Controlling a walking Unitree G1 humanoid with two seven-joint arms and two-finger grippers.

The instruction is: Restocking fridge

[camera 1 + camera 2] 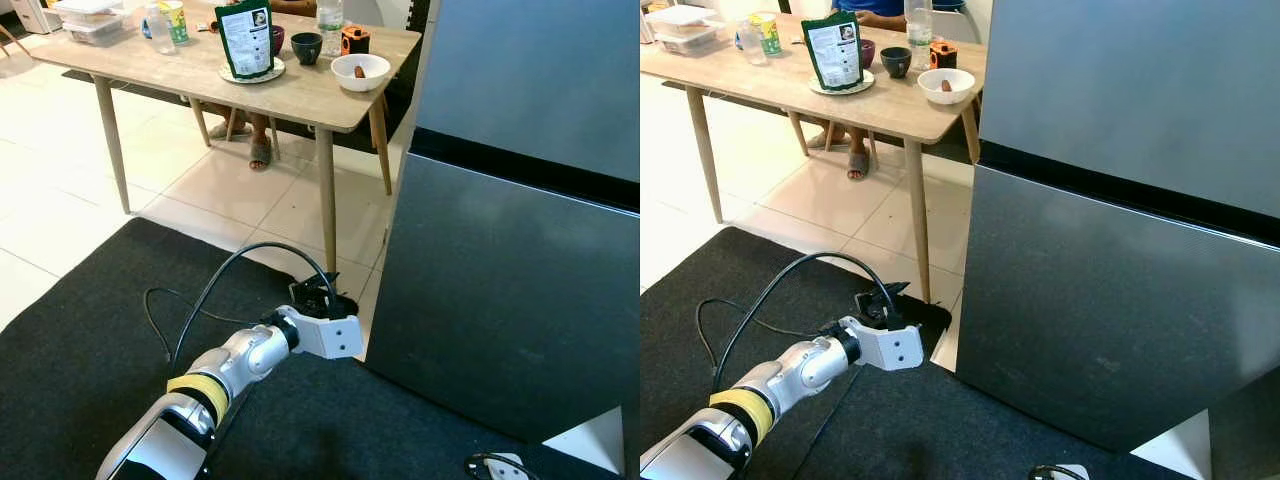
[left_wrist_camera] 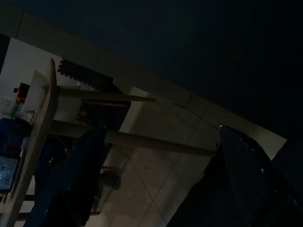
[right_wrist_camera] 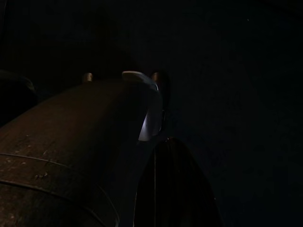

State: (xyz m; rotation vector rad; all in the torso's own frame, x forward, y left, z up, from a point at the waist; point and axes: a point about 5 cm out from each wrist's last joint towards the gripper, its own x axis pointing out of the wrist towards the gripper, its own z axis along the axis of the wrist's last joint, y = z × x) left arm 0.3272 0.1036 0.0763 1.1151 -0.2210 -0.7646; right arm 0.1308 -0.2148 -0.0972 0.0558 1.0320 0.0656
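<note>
Floor: white tiles, black mat (image 1: 90, 330) under the robot.
Fridge: grey fridge (image 1: 1120, 220) on the right, both doors closed, black seam between upper and lower door.
Table: wooden table (image 1: 300, 95) left of the fridge, a person's sandalled foot (image 1: 260, 152) beneath it.
On table: green pouch (image 1: 245, 38) upright on a plate, dark bowl (image 1: 306, 46), white bowl (image 1: 360, 71) with something brown inside, clear bottle (image 1: 329, 17), lidded plastic boxes (image 1: 90, 20).
Left gripper: left gripper (image 1: 325, 297) low near the fridge's bottom corner, fingers (image 2: 75, 184) spread apart, holding nothing.
Right gripper: wrist view too dark, cannot tell.
</note>
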